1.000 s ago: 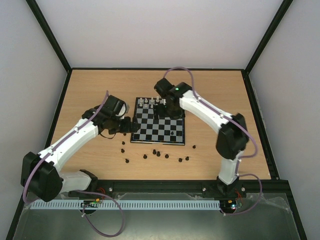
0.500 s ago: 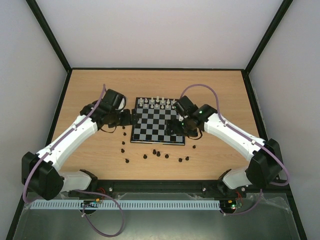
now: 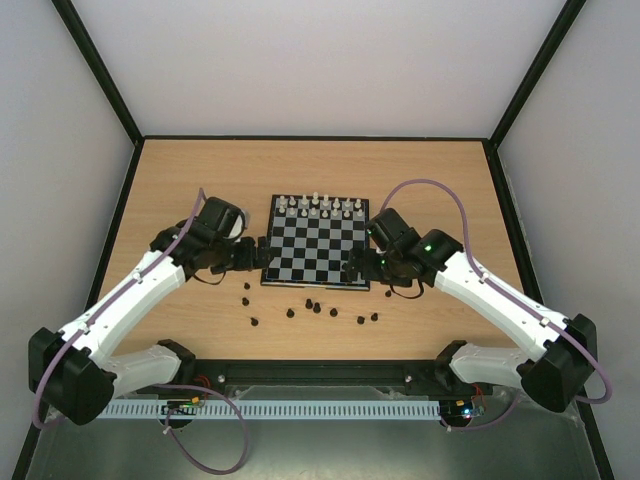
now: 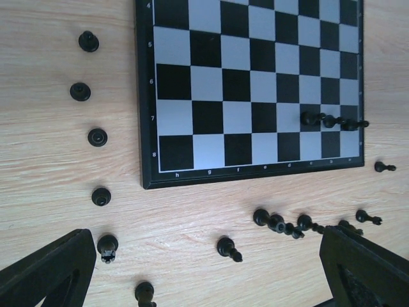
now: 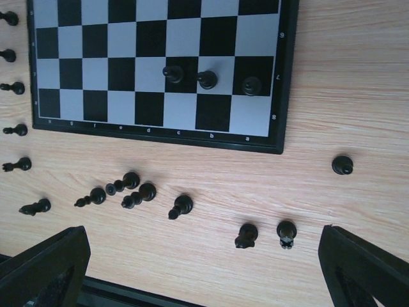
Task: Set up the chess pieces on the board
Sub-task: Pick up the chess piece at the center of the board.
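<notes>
The board (image 3: 310, 246) lies flat at the table's middle. White chess pieces (image 3: 316, 206) stand along its far rows. Three black pieces (image 5: 206, 79) stand on row 7 near the board's right corner, and they also show in the left wrist view (image 4: 330, 121). Several black pieces (image 3: 316, 308) are scattered on the wood in front of the board. My left gripper (image 3: 256, 251) hovers by the board's left near corner, open and empty (image 4: 204, 236). My right gripper (image 3: 358, 264) hovers over the board's right near corner, open and empty (image 5: 203, 230).
More black pieces stand in a loose column left of the board (image 4: 97, 137). One black piece (image 5: 342, 165) stands alone to the right of the board. A black rail (image 3: 320, 372) runs along the table's near edge. Grey walls enclose the sides.
My right arm has swung from the board's far row back to its near right corner. More white pieces now show on the far rows. My left gripper has drifted slightly nearer.
</notes>
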Controlling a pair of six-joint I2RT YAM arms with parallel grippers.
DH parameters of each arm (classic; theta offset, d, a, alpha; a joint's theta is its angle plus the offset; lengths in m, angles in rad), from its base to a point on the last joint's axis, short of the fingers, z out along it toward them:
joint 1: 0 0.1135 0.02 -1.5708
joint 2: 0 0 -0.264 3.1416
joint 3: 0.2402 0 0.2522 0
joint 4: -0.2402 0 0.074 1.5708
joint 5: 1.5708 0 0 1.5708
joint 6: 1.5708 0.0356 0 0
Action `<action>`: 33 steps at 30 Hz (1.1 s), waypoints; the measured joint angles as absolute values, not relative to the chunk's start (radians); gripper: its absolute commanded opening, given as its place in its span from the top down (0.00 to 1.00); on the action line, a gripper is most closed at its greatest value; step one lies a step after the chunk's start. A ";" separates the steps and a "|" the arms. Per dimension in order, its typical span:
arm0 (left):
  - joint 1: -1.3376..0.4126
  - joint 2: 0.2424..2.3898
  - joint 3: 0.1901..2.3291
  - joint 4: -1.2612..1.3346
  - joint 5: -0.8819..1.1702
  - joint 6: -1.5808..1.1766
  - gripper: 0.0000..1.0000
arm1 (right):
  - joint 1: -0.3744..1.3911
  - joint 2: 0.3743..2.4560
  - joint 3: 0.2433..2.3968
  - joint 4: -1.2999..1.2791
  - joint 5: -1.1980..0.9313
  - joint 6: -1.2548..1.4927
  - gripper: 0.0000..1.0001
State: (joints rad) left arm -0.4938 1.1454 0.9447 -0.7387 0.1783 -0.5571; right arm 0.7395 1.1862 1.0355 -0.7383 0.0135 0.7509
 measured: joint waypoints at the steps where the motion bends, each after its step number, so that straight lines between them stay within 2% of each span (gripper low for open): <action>1: -0.493 1.143 0.958 -0.748 0.178 -0.557 0.01 | 0.739 1.185 1.034 -0.744 0.018 0.755 0.01; 11: -0.487 1.163 0.989 -0.796 0.171 -0.534 0.01 | 0.739 1.148 1.047 -0.822 0.090 0.777 0.01; 21: -0.422 1.245 1.110 -0.804 0.180 -0.474 0.01 | 0.736 1.188 1.057 -0.916 0.131 0.830 0.00; 30: -0.329 1.274 1.118 -0.831 0.183 -0.418 0.01 | 0.613 1.221 0.935 -0.868 0.082 0.808 0.05; 33: -0.313 1.268 1.118 -0.847 0.171 -0.431 0.01 | 0.585 1.234 0.900 -0.847 0.062 0.771 0.10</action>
